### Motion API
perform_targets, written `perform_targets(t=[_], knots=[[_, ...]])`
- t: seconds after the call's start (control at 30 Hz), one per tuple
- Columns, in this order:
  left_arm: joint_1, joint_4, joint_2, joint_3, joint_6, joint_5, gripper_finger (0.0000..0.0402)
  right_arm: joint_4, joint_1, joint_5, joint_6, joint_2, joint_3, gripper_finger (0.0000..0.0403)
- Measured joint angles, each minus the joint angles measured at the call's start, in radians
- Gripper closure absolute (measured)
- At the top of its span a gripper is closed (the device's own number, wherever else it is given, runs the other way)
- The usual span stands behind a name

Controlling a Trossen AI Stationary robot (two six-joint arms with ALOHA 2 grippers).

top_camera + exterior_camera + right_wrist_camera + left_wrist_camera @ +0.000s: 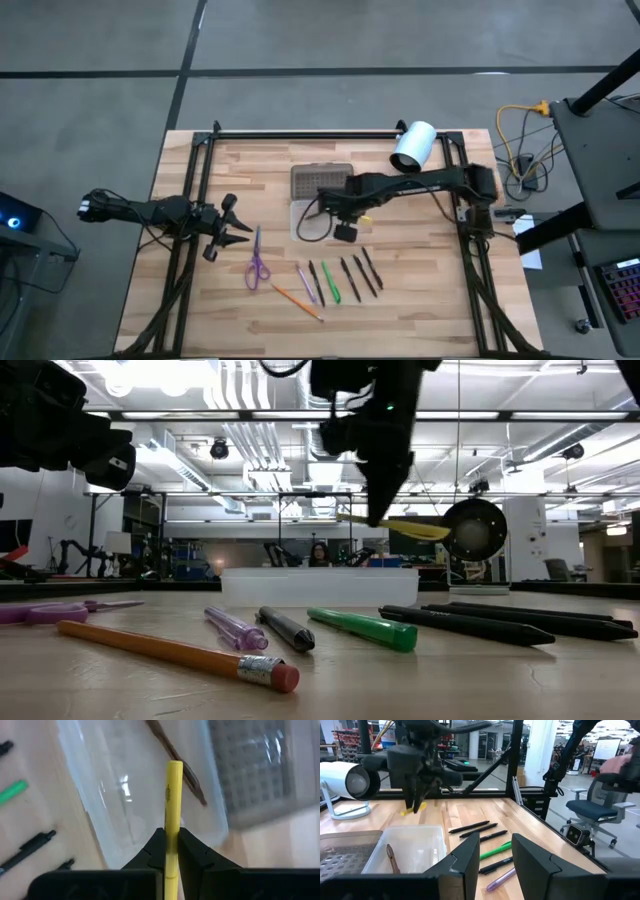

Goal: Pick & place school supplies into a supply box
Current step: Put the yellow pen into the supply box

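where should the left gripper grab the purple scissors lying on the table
Best guess: the small purple-handled scissors lie flat, blades toward the table's far edge, handle loops toward the near edge. Come straight down with the left gripper, fingers closing across the narrow part just above the loops, since that part looks slim enough to pinch and has bare wooden table either side.

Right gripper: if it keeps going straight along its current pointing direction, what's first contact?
Likely the supply box. The right gripper, shut on the yellow marker, points down into its open tray, where a brown pen already lies. Height above it is unclear.
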Motion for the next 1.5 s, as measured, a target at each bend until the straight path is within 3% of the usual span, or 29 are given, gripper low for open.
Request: perform_targets(t=[0.27, 0.63, 0.93, 1.5], knots=[[0.0, 0.0, 0.0, 0.0, 0.0, 0.0, 0.0303, -0.006, 0.0, 0.0, -0.268, 0.201, 0.23, 0.0389], [0.0, 0.0, 0.004, 0.0, 0.0, 0.0, 0.0303, -0.108, 0.0, -0.002, -0.415, 0.39, 0.47, 0.0389], [0.0, 0.0, 0.009, 0.0, 0.0, 0.0, 0.0303, -0.116, 0.0, -0.003, -0.509, 0.434, 0.475, 0.0388], [0.0, 0.0, 0.009, 0.0, 0.0, 0.0, 0.0303, -0.108, -0.024, -0.002, -0.453, 0.434, 0.429, 0.0382]])
